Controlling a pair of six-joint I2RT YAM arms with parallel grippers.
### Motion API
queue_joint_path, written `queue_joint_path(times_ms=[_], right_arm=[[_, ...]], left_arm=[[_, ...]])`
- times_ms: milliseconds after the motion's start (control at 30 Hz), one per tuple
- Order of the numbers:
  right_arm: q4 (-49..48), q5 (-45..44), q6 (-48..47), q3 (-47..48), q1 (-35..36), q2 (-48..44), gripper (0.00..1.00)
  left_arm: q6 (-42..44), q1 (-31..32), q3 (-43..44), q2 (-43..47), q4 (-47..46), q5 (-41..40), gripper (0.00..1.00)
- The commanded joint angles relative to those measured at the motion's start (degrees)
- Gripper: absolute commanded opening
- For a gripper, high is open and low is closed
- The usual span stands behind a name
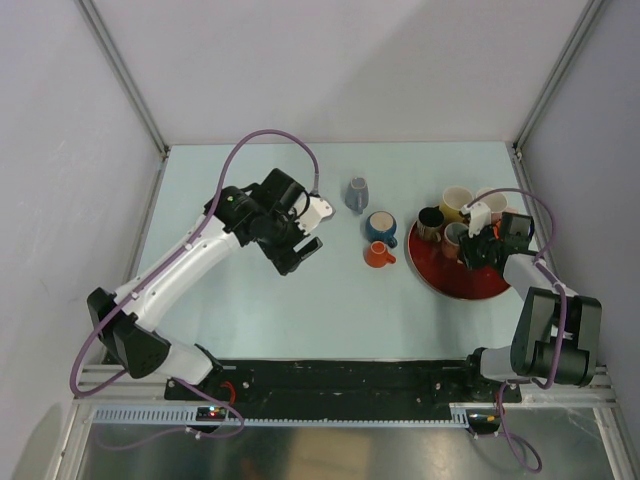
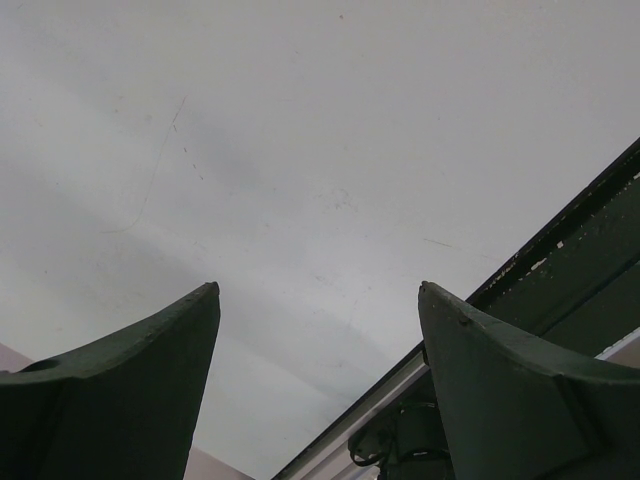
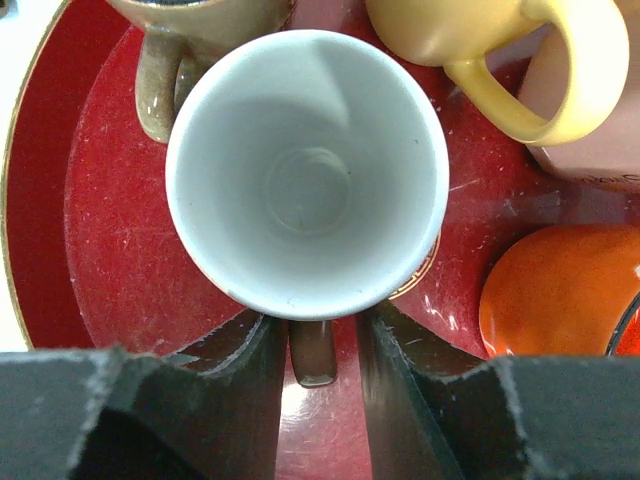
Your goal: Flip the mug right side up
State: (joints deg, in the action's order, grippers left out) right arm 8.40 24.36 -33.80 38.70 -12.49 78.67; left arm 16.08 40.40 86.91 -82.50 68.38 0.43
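A mug with a white inside (image 3: 306, 170) stands mouth up on the red plate (image 3: 110, 250). Its dark brown handle (image 3: 313, 352) points toward my right gripper (image 3: 318, 318). The jaws sit on either side of the handle, slightly apart, with a gap on the right side. In the top view the right gripper (image 1: 470, 250) is over the plate (image 1: 440, 278) at the right. A grey-blue mug (image 1: 356, 195) stands at mid-table and looks mouth down. My left gripper (image 1: 298, 254) is open and empty, raised above the table left of centre, and its wrist view (image 2: 318, 288) shows only bare table.
On the plate are also a brown mug (image 1: 431, 222), a yellow mug (image 1: 456, 203), a pinkish mug (image 1: 492, 203) and an orange one (image 3: 565, 290). A blue mug (image 1: 381, 226) and a small orange mug (image 1: 377, 255) stand upright on the table left of the plate.
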Motion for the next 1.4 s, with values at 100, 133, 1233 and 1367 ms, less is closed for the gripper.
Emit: queue_joint_path(times_ms=[100,133,1233,1367], right_arm=[[-4.62,-0.17,1.38,1.20,0.67,1.03,0.36],[-4.49,-0.22,1.46,1.20,0.69,0.99,0.36],[2.89,-3.15,2.67,1.49,-1.38,-7.53,0.59],[10.71,-3.60,2.36,1.47,-2.28,-15.01,0.67]], left_arm=[[0.66,-0.29,1.39,-0.08,0.52,1.16,0.84],[0.64,-0.31,1.40,-0.15,0.52,1.16,0.84],[0.17,0.33,1.71,-0.80,0.38,2.17,0.84],[0.33,0.33,1.24,0.09,-0.12,0.13,0.86]])
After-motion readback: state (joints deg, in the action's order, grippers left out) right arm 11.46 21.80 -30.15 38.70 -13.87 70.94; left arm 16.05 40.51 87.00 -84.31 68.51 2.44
